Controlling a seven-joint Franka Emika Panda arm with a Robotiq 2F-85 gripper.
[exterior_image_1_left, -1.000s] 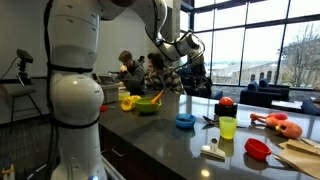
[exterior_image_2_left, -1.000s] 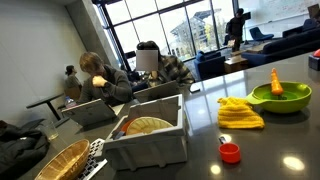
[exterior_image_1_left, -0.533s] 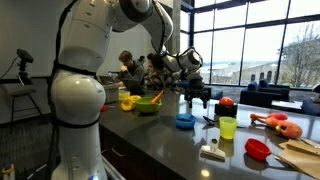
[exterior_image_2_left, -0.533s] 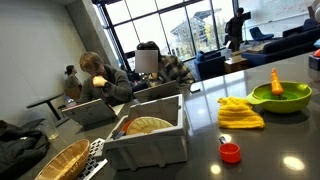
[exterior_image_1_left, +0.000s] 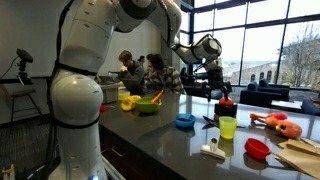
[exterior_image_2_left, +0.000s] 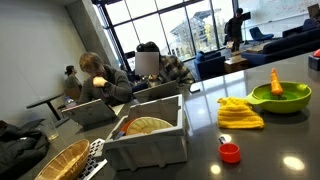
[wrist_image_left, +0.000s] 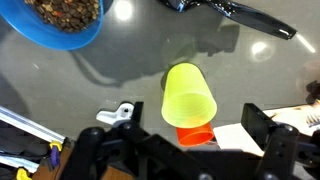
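Yellow cup (wrist_image_left: 188, 95) stands upright on the dark counter (exterior_image_1_left: 150, 135), toward its near edge, just right of the blue bowl (exterior_image_1_left: 185, 121). In the wrist view it shows between the fingers of the gripper (wrist_image_left: 185, 148), which hang above it spread wide and grip nothing. A black tool (wrist_image_left: 235, 12) lies near the cup. Farther left sits a green bowl (exterior_image_1_left: 148, 105)

Blue bowl (wrist_image_left: 60, 20) partly off-frame; red piece (wrist_image_left: 195, 133) half behind yellow cup (wrist_image_left: 188, 95)
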